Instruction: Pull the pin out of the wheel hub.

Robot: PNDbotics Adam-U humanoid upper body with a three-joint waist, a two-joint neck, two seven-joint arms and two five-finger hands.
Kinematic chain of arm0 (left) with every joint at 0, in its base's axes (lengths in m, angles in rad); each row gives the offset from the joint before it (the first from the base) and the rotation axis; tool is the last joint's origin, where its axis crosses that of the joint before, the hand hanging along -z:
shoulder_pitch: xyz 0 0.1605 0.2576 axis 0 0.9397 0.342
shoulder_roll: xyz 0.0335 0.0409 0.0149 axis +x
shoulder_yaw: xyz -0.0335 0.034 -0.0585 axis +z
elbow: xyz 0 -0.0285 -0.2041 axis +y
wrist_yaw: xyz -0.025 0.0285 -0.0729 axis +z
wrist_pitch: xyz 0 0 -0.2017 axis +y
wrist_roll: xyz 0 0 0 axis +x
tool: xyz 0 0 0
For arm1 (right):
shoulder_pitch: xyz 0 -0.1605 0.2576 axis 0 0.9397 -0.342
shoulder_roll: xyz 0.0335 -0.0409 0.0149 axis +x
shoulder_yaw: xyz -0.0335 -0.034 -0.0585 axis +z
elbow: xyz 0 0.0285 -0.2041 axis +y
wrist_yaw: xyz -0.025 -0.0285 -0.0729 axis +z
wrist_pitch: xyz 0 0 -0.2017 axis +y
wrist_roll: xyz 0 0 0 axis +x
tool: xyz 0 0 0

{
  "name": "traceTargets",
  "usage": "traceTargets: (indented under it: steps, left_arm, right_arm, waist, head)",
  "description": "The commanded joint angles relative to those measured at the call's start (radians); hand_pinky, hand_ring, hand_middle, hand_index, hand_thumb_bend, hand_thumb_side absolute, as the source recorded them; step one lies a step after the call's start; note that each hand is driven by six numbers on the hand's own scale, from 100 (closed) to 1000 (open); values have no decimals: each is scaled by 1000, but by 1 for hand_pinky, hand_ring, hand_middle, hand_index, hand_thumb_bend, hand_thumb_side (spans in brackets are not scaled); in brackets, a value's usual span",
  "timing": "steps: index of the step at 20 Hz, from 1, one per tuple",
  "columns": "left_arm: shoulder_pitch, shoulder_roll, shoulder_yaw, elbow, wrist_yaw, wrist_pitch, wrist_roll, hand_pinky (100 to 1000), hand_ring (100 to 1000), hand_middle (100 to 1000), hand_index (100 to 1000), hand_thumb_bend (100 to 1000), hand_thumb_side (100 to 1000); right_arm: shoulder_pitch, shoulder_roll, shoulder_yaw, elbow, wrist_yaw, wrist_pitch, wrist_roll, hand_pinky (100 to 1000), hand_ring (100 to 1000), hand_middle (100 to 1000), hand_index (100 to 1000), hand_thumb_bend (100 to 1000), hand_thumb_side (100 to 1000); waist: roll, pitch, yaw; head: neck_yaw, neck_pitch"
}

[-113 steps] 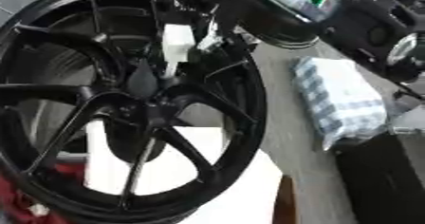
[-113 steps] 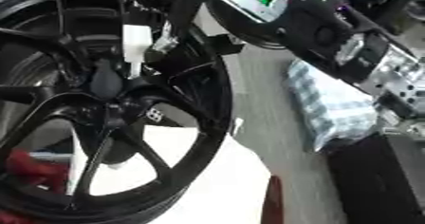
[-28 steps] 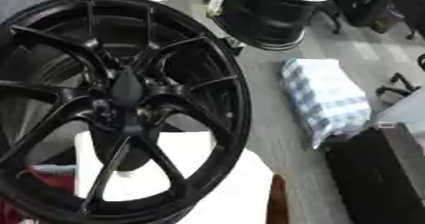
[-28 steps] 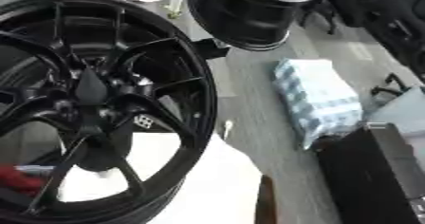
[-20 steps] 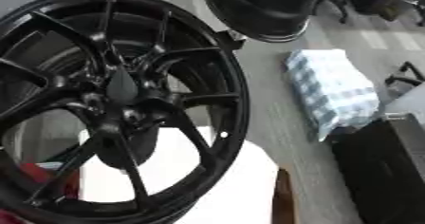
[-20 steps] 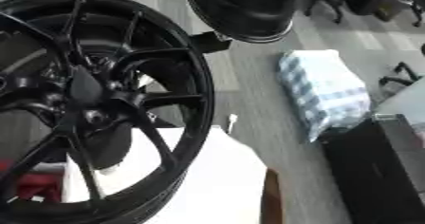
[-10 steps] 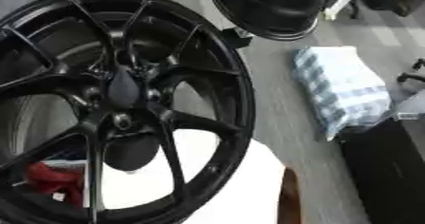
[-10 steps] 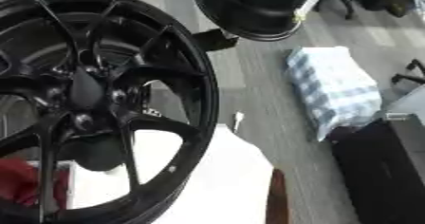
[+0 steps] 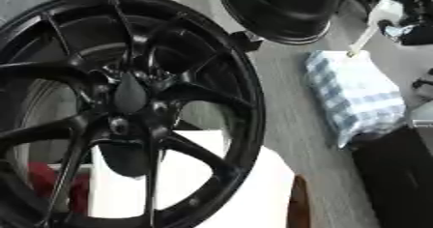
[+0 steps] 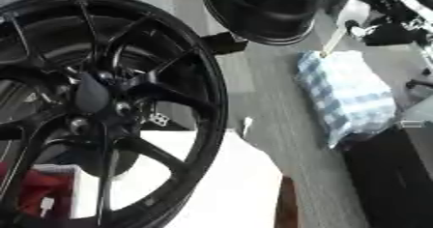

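Large glossy black multi-spoke alloy wheel (image 9: 127, 106) fills the left side, standing tilted, hub (image 9: 127, 94) at its centre. Pin not distinguishable at the hub (possibly too blurred to make out). Only the right hand is partly visible, blurred, so finger state can't be told. White sheet (image 10: 228, 183) below the wheel; blue-white checked bag (image 9: 359, 94) to its right; second black rim (image 9: 283, 9) above-right.

right arm (image 10: 412, 1): enters at 1 o'clock, top corner, black with a silver segment | right hand (image 10: 385, 32): dark mass at 2 o'clock near the edge, blurred, partly cut off | pose: unclear
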Motion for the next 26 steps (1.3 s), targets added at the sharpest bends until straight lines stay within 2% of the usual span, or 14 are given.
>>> traceTargets:
  steps: [1,6,7,10,11,16,17,19,22,26]
  left_arm:
    - [-8,16,-1,-15,-4,2,-8,988,625,604,817,125,815]
    - [-9,16,-2,-15,-2,3,-11,988,625,604,817,125,815]
    - [-8,16,-2,-15,-2,4,-11,989,625,604,818,130,821]
    - [-8,14,-2,-15,-4,7,-14,989,626,604,818,129,819]
    - [-9,14,-3,-15,-4,8,-14,989,626,604,818,129,819]
    - [-9,15,-3,-15,-3,8,-16,989,626,604,818,129,819]
    - [-10,15,-3,-15,-3,8,-16,989,627,605,818,130,819]
    - [-11,16,-5,-15,-1,9,-18,988,626,605,818,129,818]
    - [-13,18,-6,-15,2,9,-19,988,630,605,818,126,815]
    - [-19,24,-11,-15,6,4,-26,987,635,604,817,123,811]
  right_arm:
    - [37,-21,-42,-65,1,7,-48,746,905,814,816,278,100]
    - [57,-16,-43,-97,-7,25,-76,746,905,814,816,278,100]
    - [60,-18,-46,-96,-5,28,-79,844,979,839,932,445,317]
    - [61,-25,-65,-78,29,59,-114,821,957,802,902,457,167]
    - [60,-23,-63,-82,43,66,-127,809,949,797,894,452,145]
    - [59,-14,-54,-102,80,86,-152,809,949,797,894,452,145]
    - [57,-12,-54,-105,81,87,-154,741,861,708,826,283,177]
    - [30,3,-54,-136,64,71,-170,707,793,613,774,170,218]
    - [0,27,-33,-204,23,29,-204,674,743,548,732,133,202]
    - [-29,65,-2,-291,-36,-29,-261,651,717,533,708,153,186]
  waist:
    - [4,-11,3]
    - [4,-11,6]
    - [3,-11,5]
    - [0,-11,6]
    - [0,-11,7]
    - [0,-11,9]
    - [0,-12,10]
    - [-1,-15,14]
    - [1,-16,16]
    - [5,-16,23]
  head:
    - [-14,-8]
    - [-17,-8]
    - [-16,-8]
    - [-21,-11]
    - [-22,-11]
    - [-23,-11]
    - [-25,-10]
    - [-32,-9]
    - [-34,-12]
    - [-37,-15]
